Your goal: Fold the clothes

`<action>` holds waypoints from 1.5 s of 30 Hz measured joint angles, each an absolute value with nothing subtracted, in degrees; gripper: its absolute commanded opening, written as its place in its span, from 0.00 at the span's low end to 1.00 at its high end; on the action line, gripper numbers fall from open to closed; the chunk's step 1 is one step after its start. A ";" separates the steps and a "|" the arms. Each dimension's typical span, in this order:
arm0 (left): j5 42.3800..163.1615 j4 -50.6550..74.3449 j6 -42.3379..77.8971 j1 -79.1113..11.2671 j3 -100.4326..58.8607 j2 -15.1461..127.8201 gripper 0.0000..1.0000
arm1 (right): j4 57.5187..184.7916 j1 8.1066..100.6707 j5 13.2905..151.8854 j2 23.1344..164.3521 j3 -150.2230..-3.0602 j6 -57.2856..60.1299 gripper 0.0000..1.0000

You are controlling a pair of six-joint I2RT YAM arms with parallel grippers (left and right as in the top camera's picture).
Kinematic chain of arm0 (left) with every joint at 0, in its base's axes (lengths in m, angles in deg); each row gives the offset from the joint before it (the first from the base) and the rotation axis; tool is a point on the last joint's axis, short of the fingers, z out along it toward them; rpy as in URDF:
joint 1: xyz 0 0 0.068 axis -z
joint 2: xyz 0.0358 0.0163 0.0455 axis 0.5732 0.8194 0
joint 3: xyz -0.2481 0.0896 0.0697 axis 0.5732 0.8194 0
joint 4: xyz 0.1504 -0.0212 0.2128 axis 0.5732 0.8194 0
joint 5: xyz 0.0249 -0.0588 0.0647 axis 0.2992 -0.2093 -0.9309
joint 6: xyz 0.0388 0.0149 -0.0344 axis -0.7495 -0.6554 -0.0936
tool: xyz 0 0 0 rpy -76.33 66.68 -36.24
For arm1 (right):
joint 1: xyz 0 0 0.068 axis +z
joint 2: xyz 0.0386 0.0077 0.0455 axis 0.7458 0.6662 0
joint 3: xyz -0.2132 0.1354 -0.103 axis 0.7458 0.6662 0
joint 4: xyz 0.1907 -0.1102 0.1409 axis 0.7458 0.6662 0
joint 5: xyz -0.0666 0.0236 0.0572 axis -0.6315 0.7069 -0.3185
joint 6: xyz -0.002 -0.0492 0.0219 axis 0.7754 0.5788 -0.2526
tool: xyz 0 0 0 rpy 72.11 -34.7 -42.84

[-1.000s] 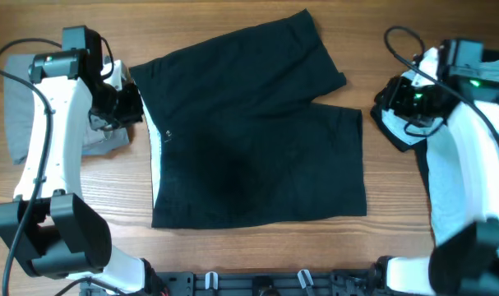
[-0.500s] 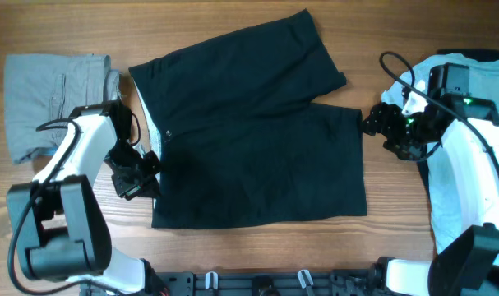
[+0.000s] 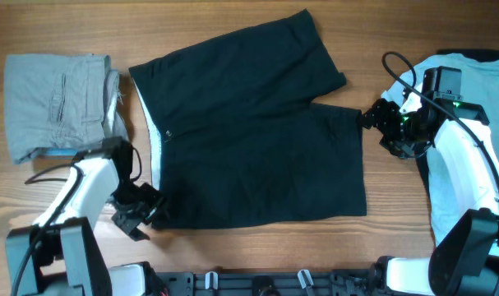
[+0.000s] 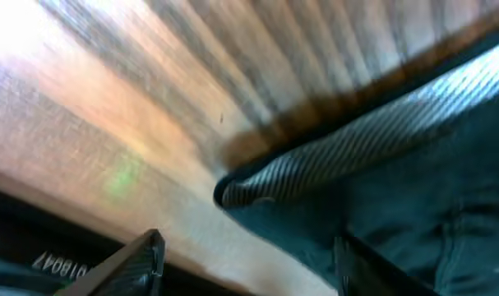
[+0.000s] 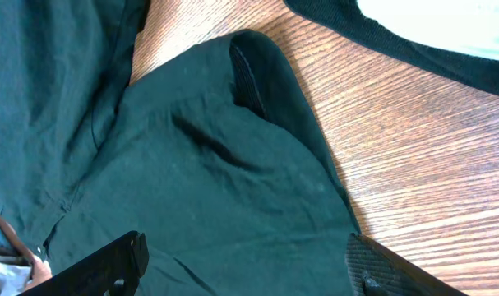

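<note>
The black shorts [image 3: 257,140] lie spread flat in the middle of the table, a whitish inner edge showing along their left side. My left gripper [image 3: 142,210] sits at their lower left corner. In the blurred left wrist view the left gripper [image 4: 249,263] is open, its fingers straddling the hem corner of the shorts [image 4: 381,181] and the bare wood. My right gripper [image 3: 371,116] hovers at the upper right corner of the shorts' lower leg. There the right gripper [image 5: 249,267] is open above the black cloth [image 5: 216,164], holding nothing.
Folded grey shorts [image 3: 58,103] lie at the back left. A light-blue T-shirt [image 3: 483,70] lies at the right edge under my right arm; its pale cloth [image 5: 446,16] is bordered by a dark edge. Bare wood surrounds the garments.
My left arm has swung from the grey shorts down to the black shorts' lower left corner, and its gripper has opened. My right gripper has shifted left to the shorts' edge and opened wider.
</note>
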State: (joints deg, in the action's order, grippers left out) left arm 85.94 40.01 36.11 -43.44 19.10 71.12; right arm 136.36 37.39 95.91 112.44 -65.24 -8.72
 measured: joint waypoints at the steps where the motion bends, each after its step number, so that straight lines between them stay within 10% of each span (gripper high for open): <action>1: 85.92 37.93 36.78 -43.86 20.17 70.58 0.48 | 136.25 37.39 95.91 112.44 -65.24 -8.70 0.82; 5: 85.92 31.33 38.29 -44.10 21.86 70.38 0.39 | 136.07 37.39 95.91 112.44 -65.24 -8.72 0.82; 10: 85.46 30.22 38.80 -44.10 21.92 70.34 0.04 | 138.19 37.39 93.31 112.44 -65.24 -8.70 0.84; 20: 87.49 32.77 31.74 -44.14 21.14 70.12 0.04 | 148.57 36.08 86.80 113.49 -64.26 -8.65 0.97; 36: 87.71 35.42 27.65 -44.14 16.96 67.67 0.04 | 148.75 31.67 93.18 115.79 -44.70 -7.36 0.68; 41: 87.71 35.29 27.63 -44.14 16.96 67.67 0.04 | 144.12 31.67 94.25 115.76 -42.51 -9.53 0.09; 45: 87.71 35.26 27.63 -44.14 16.96 67.67 0.04 | 145.86 31.67 94.69 115.79 -44.19 -8.76 0.04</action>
State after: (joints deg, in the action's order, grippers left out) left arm 87.71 35.26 27.63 -44.14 16.96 67.67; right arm 145.86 31.67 94.69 115.79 -44.19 -8.76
